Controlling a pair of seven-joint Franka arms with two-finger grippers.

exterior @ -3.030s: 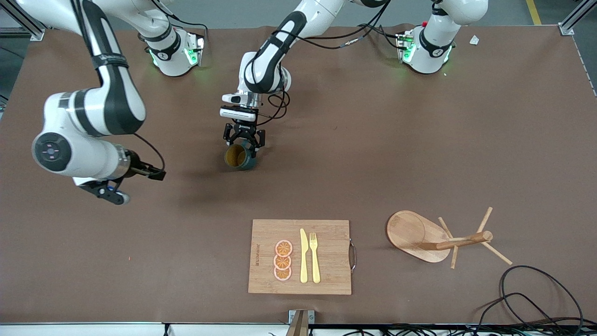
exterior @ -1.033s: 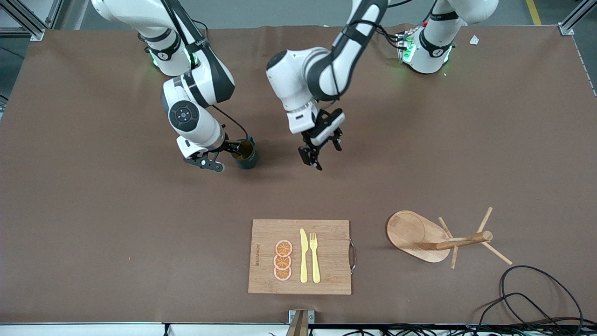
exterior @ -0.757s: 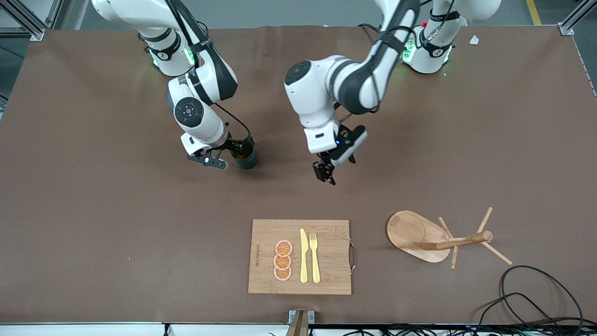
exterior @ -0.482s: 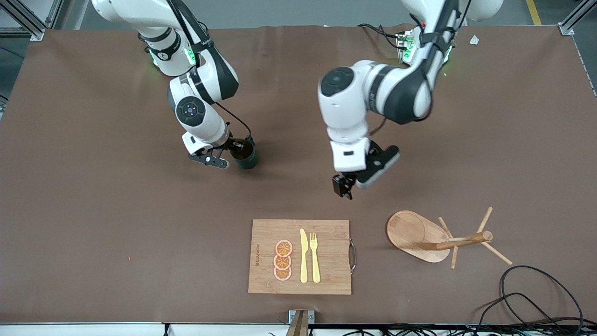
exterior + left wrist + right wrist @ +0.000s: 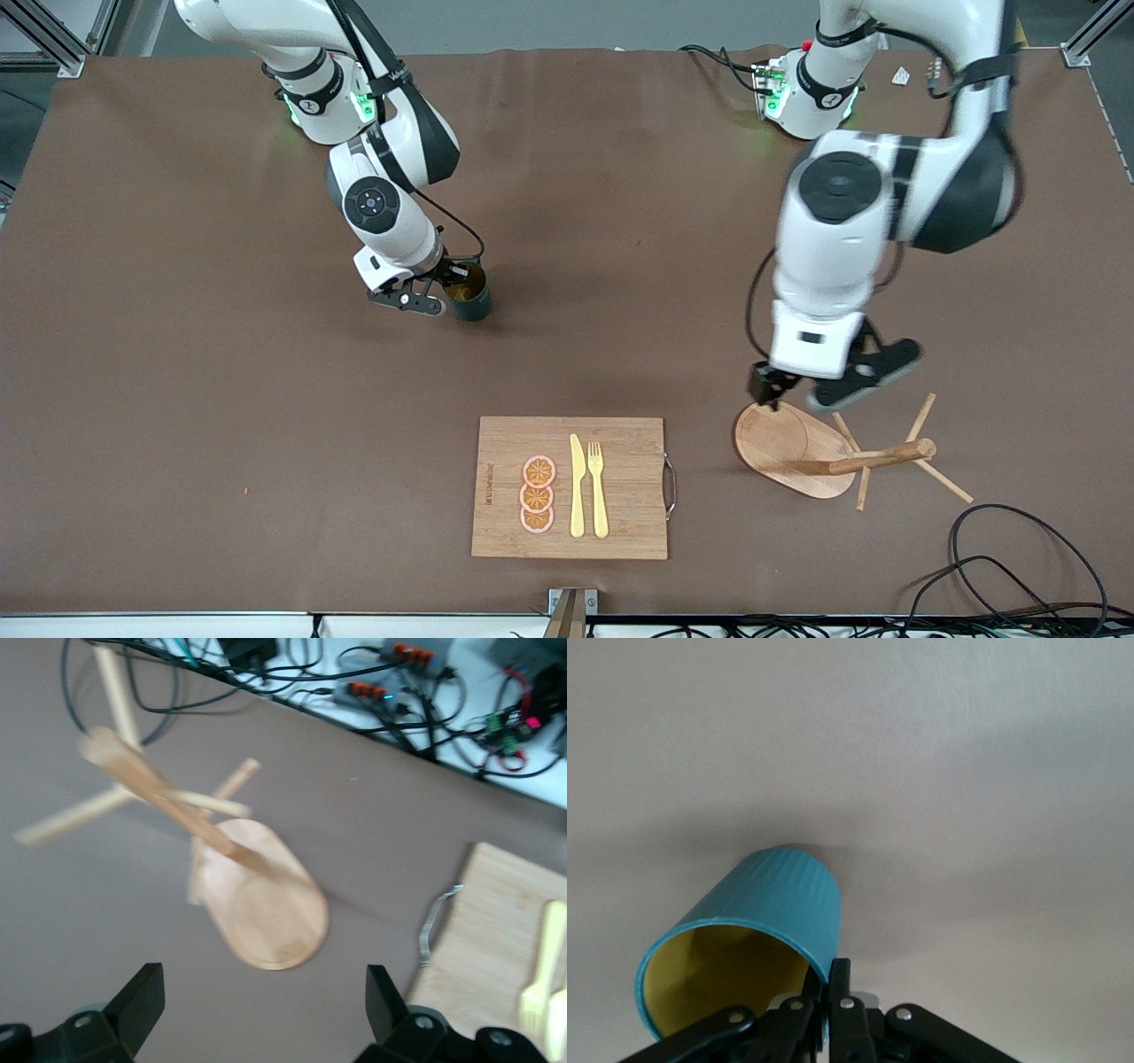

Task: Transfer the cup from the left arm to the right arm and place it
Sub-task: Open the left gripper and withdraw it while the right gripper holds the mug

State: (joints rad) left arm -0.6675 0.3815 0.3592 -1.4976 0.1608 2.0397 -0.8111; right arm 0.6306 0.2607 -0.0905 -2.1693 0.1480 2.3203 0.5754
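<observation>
Right end effector [image 5: 440, 292]: closed on the rim of the cup [image 5: 469, 296], one finger inside the mouth, one outside on the wall. The right wrist view shows this pinch close up [image 5: 833, 997]; in the front view the fingers merge into the cup's dark side. The cup [image 5: 749, 935] stands upright on the brown surface [image 5: 177, 372], toward the right arm's end, farther from the front camera than the cutting board [image 5: 570, 487].

Cup appearance: teal outer wall with fine ribbing, yellow inside, thin teal rim. The front view shows it darker, with a tan interior. No handle can be made out in either view.

Left end effector [image 5: 819, 390]: fingers spread apart, holding nothing, in the air over the edge of the wooden mug tree's base [image 5: 784, 443]. The left wrist view shows both fingertips [image 5: 142, 997] wide apart, with the mug tree [image 5: 221, 877] lying between them lower down; its oval base, slanted post and pegs are blurred. That view also catches the board's metal handle [image 5: 436, 917] and a yellow fork [image 5: 542, 979], plus cables at the surface edge.

The front view alone shows three orange slices [image 5: 537, 494].
</observation>
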